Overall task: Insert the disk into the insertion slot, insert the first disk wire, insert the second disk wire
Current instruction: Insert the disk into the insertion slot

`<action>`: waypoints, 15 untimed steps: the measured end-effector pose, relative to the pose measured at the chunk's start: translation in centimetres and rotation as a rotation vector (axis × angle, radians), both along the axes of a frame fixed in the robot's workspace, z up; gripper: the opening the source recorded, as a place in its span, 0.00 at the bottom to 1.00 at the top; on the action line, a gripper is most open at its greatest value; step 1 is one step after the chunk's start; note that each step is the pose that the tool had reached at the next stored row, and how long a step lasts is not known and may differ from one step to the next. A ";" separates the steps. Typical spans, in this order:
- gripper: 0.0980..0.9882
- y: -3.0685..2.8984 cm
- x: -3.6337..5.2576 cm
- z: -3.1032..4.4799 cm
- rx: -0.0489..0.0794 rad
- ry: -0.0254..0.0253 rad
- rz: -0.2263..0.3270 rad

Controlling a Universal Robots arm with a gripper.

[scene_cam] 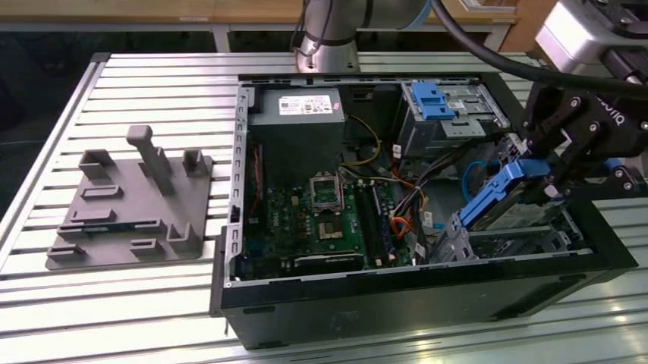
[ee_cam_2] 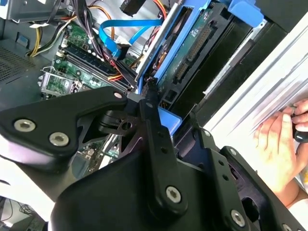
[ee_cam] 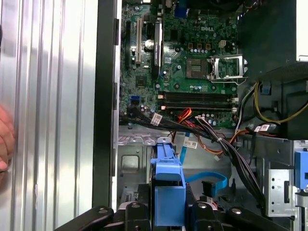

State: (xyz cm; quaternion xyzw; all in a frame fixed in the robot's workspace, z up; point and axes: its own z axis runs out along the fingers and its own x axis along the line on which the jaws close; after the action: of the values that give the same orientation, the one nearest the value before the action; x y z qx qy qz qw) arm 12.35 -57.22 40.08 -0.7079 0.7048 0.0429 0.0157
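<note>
Exterior view: the gripper (scene_cam: 542,173) is clamped on the disk (scene_cam: 498,196), held tilted above the insertion slot (scene_cam: 511,241) at four o'clock in the open computer case (scene_cam: 405,303), not yet seated. Second wrist view: its fingers (ee_cam_2: 154,137) pinch the blue carrier, with the second disk wire (ee_cam_2: 122,26) lying loose beyond. First wrist view: the first disk wire (ee_cam: 185,115) also looks unplugged, so all three steps appear outstanding.

The disk (ee_cam_2: 191,45), tilted in its blue carrier, is clamped at one end between the fingers (ee_cam_2: 154,130) of the gripper (ee_cam_2: 172,103). The second disk wire (ee_cam_2: 126,24) is seen looped near the motherboard (ee_cam_2: 72,62). A hand (ee_cam_2: 279,144) is seen by the desk (ee_cam_2: 269,82).
</note>
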 end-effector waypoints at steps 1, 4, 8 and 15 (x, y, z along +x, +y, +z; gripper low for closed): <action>0.30 0.00 0.00 -0.12 0.000 0.0000 0.000; 0.30 0.00 0.00 -0.17 0.000 0.0000 0.000; 0.37 0.00 0.00 -0.19 0.000 0.0000 0.000; 0.45 0.00 0.00 -0.21 0.001 0.0001 0.000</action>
State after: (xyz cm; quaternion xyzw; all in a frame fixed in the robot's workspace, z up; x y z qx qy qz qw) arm 12.36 -57.22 39.87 -0.7079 0.7048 0.0432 0.0159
